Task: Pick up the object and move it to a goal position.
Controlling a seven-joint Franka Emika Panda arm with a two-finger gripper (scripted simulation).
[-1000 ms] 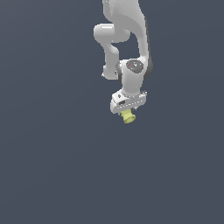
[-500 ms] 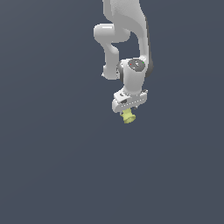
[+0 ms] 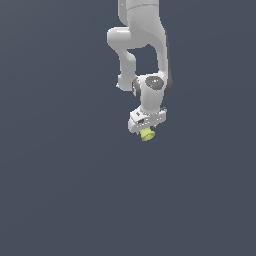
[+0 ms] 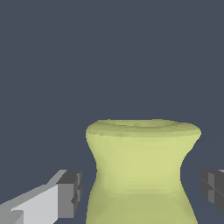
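Barely shifted from a second ago: object (image 3: 146,134) hangs at much the same spot beneath gripper (image 3: 146,131), but wrist and hand are lower. Sits between grey fingertips (image 4: 70,193), flared end outward, gaps visible on both sides. Cannot tell whether clamped.

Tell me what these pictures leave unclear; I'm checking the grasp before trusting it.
- Object: its near end is cut off by the wrist view's edge.
- Fingers: gaps show beside the object; contact cannot be confirmed.
- Exterior view: the object is tiny and half hidden under the hand; finger state is unreadable.
- Goal position: no marker is visible in either view.
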